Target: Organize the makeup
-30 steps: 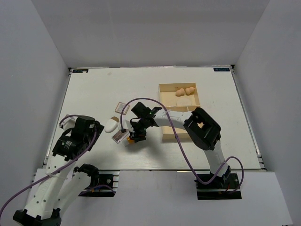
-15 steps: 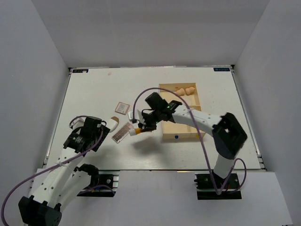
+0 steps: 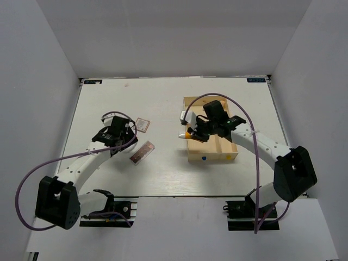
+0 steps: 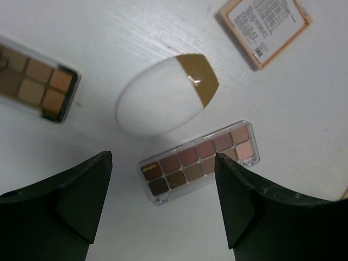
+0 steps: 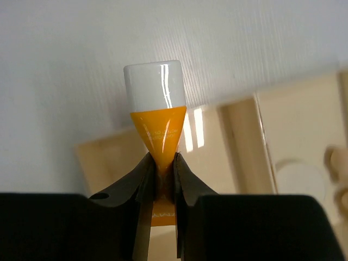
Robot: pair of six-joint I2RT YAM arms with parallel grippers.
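One arm (image 3: 261,144) reaches out, right claw (image 5: 161,163) pinching tube (image 5: 155,103) by tray (image 3: 224,155).

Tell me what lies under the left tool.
Beneath the open left tool lie the white egg-shaped piece and, beside it, a brown-pink palette. A second palette and the square compact sit at the sides. The tool's fingers cover the table below them.

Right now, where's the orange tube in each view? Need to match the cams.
Top external: orange tube just right of centre, held by the right gripper at the left edge of the cream tray.
Left wrist: not in it.
Right wrist: orange tube centre frame, white cap at the top, pinched at its lower end.
Shared landmark: the cream tray, in the top external and right wrist views only.
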